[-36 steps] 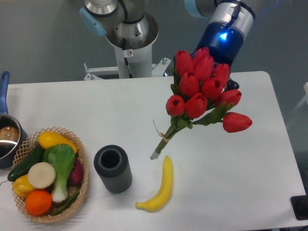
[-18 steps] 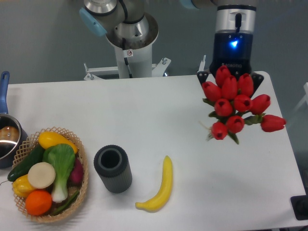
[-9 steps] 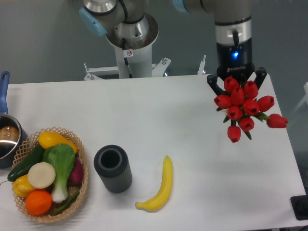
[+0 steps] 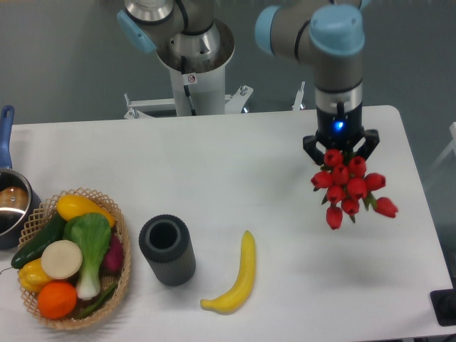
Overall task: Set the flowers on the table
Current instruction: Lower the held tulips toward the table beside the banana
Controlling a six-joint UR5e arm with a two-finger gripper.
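The flowers point(image 4: 348, 187), a bunch of red tulips with bits of green leaf, hang below my gripper point(image 4: 340, 149) over the right part of the white table point(image 4: 214, 164). The blooms face the camera and hide the stems and string. The black fingers point(image 4: 311, 146) stand on either side of the top of the bunch. The gripper is shut on the flowers. I cannot tell whether the bunch touches the tabletop.
A dark grey ribbed cylinder vase point(image 4: 167, 249) stands at front centre. A yellow banana point(image 4: 237, 276) lies right of it. A wicker basket point(image 4: 122, 253) of vegetables sits at front left, a pot point(image 4: 10, 203) at the left edge. The arm's base point(image 4: 191, 57) is at the back.
The arm has carried the flowers from mid-table to the right side and lowered them. The bunch has swung from tilted with stems visible to pointing at the camera, and looks smaller now.
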